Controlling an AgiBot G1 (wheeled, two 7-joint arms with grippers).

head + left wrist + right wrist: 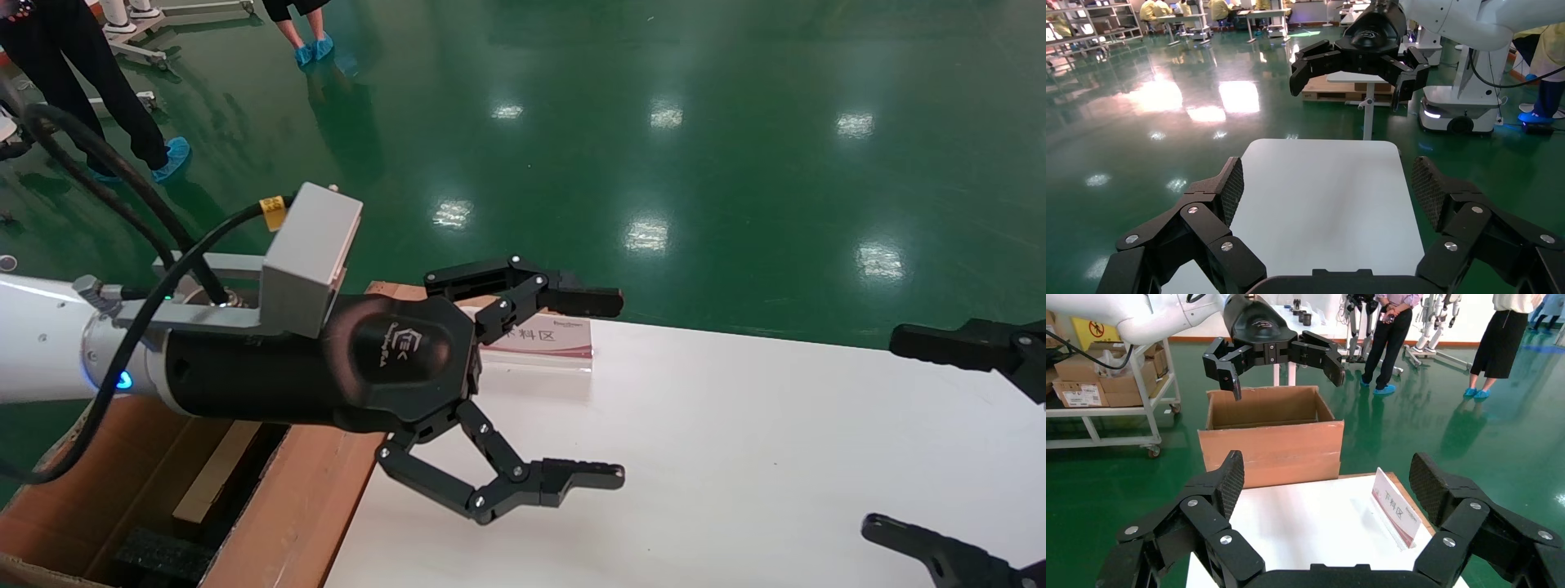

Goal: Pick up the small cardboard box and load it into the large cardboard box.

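The large cardboard box [302,506] stands open beside the left end of the white table [735,457], with black foam [159,555] on its floor; it also shows in the right wrist view [1272,447]. A pale tan flat piece [214,475] lies inside it under my left arm; I cannot tell whether it is the small cardboard box. No small box shows on the table. My left gripper [614,387] is open and empty above the table's left end, just past the box's rim. My right gripper [882,431] is open and empty at the table's right end.
A small white and red sign [543,336] stands on the table's far edge near the box, and shows in the right wrist view [1395,508]. Green floor lies all round. People stand at the far left [73,82]. A trolley with cartons [1101,386] stands beyond the box.
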